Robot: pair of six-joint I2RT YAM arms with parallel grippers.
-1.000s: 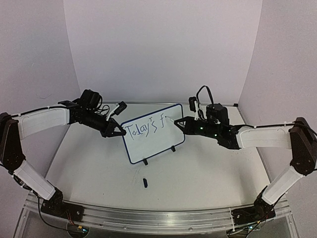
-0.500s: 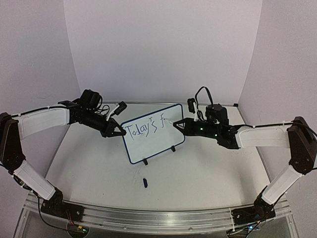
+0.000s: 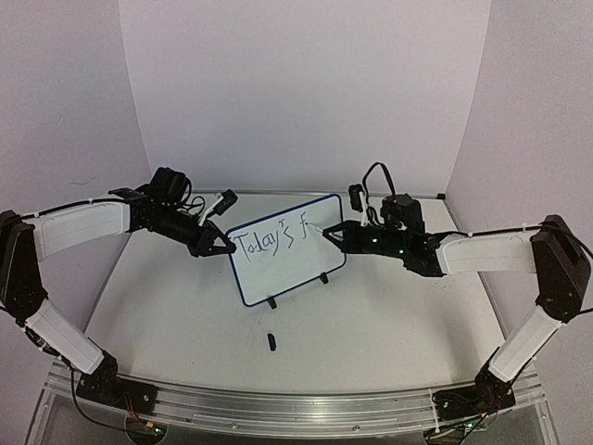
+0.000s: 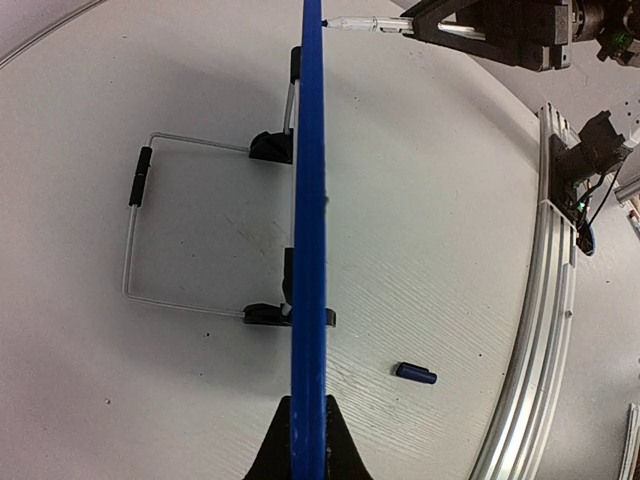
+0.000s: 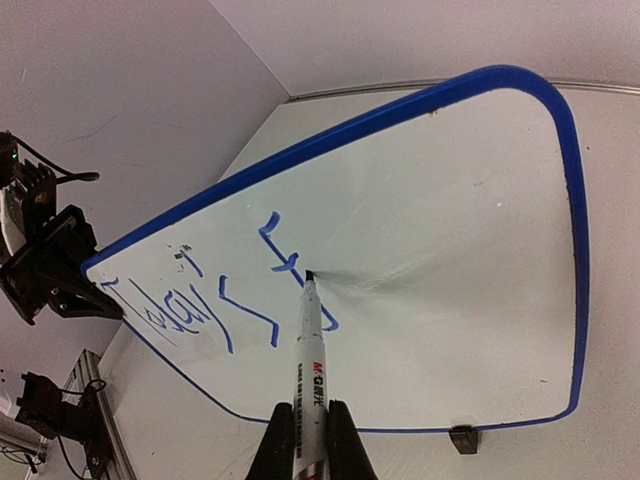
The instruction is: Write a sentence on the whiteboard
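so: right gripper (image 5: 305,432) bottom centre of its wrist view, pinched tight on marker (image 5: 309,345), tip touching whiteboard (image 5: 460,230) at crossbar of the "f". sentence (image 5: 205,305) reads "Today's f" so far, top line only. left gripper (image 4: 308,445) clamped on board's left edge, bracing it. board stands mid-frame on worktop (image 3: 371,324). my take: light pressure, short strokes, work toward right rim, left arm braces so board doesn't skid. pen cap (image 3: 271,341) loose below board, ignore.

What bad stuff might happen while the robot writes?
1. The marker tip is at the board; pushing too hard might tilt it, though the left end effector pinches its edge.
2. The marker might slip in the right end effector, smearing the writing.
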